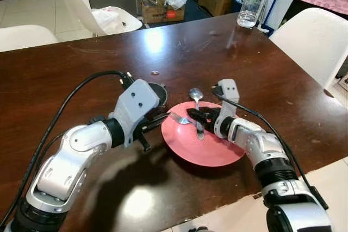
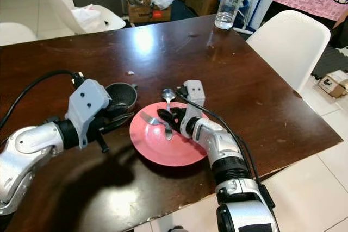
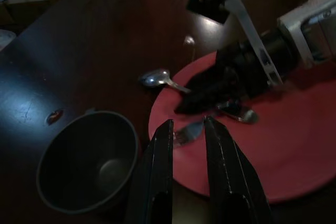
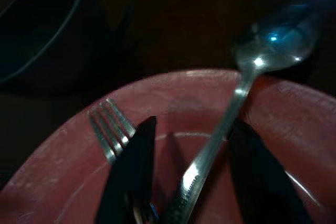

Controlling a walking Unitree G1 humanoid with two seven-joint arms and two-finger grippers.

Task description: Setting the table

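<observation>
Right gripper (image 1: 197,116) working at cutlery on pink plate (image 1: 215,153)
Its parted fingers are straddling the spoon (image 4: 247,82) handle, fork (image 4: 110,127) just beside; left gripper (image 3: 188,129) is hovering slightly open near the bowl (image 3: 86,161)

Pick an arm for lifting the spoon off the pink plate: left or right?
Right, probably. The right gripper is over the pink plate with its open fingers either side of the spoon handle. The left gripper sits at the plate's edge near the fork, beside the dark bowl.
</observation>
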